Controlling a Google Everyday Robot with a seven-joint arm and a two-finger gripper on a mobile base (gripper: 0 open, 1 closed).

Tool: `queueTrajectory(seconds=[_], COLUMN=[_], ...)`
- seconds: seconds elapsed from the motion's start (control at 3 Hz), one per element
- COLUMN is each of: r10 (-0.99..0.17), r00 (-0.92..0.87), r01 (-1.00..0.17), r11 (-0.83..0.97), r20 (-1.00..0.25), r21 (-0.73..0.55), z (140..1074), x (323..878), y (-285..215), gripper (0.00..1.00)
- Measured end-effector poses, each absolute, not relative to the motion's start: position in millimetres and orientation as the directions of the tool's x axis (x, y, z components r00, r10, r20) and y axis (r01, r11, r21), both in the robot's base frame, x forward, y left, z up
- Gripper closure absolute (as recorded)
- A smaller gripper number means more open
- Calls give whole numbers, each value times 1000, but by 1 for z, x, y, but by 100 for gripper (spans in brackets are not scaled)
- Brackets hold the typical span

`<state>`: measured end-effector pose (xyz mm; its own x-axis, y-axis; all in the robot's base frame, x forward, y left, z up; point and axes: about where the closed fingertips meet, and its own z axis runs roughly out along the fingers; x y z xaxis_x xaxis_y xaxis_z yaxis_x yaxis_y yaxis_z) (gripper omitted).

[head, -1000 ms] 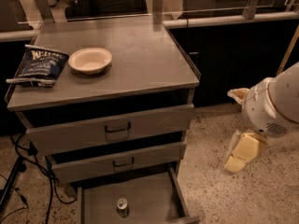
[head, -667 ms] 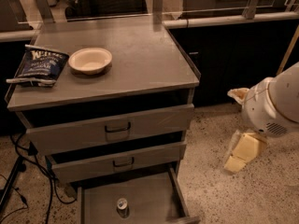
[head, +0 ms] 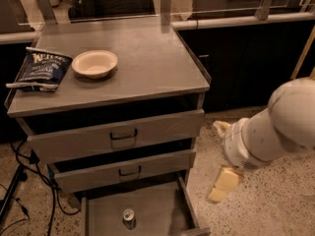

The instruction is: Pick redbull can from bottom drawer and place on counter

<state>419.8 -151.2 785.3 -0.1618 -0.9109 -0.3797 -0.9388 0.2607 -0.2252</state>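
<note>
The redbull can (head: 129, 218) stands upright on the floor of the bottom drawer (head: 162, 205), its silver top facing up. The drawer is pulled open at the foot of the cabinet. The counter (head: 147, 58) is the flat grey top of the cabinet. My gripper (head: 221, 186) hangs from the white arm (head: 270, 132) to the right of the cabinet. It is just outside the open drawer's right wall, above the floor and well right of the can. It holds nothing.
A cream bowl (head: 94, 63) and a dark blue chip bag (head: 42, 69) lie on the counter's left part. The two upper drawers (head: 118, 134) are closed. Black cables (head: 24, 171) trail on the speckled floor at the left. Dark cabinets stand behind.
The arm and gripper have moved left and down, closer to the open bottom drawer. The can, the bowl and the bag have not moved.
</note>
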Motion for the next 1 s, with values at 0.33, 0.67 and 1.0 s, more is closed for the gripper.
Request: queueTrajectory(seconds=[0.33,0.67,1.0], r10=[-909,-914,-912], r00=[-138,-122,-110], r01=[-945,-949,-963], r11=[240,222,197], r20=[-393,-387,-396], r21=[-224,-224,-184], z=[721,680,634], x=[431,440,437], y=[-132,-120,-97], gripper=[0,0,0])
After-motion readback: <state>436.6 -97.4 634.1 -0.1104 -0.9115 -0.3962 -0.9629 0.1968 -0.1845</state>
